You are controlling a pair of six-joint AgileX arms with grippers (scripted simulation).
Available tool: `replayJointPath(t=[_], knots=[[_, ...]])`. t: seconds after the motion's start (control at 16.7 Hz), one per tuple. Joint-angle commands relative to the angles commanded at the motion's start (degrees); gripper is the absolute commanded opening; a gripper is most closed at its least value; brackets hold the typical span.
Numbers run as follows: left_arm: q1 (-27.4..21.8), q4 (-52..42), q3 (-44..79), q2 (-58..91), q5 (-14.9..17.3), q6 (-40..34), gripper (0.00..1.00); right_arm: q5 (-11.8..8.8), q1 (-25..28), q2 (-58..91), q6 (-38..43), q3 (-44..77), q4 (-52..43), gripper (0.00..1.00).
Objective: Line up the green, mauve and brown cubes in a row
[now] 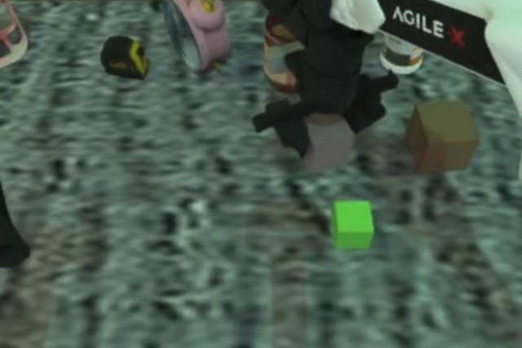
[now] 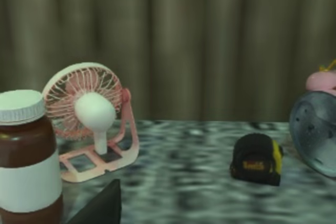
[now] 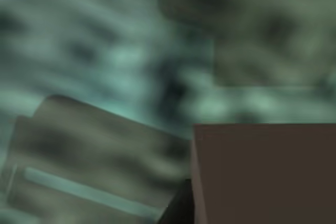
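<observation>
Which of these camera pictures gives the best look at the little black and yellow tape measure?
The left wrist view: the tape measure sits close and side-on there, on the table between the pink fan and the clock. The top view shows it too, but farther off. The right wrist view does not show it.

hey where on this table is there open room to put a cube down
Free: the near strip in front of the green cube, and the wide left-centre stretch below the tape measure. Crowded: the far edge with the alarm clock and fan, and around the right gripper over the mauve cube beside the brown cube.
</observation>
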Motion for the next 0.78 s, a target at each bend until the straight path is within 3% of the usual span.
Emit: replayJointPath(t=[0.42,0.78], knots=[[0.00,0.00,0.00,0.00,0.00,0.00,1.00,0.24,7.02,-9.57,24.51,-13.88,3.59,0.00],[0.00,0.00,0.00,0.00,0.00,0.00,1.00,0.33,9.04,-12.84,29.93,-17.95,4.98,0.00]])
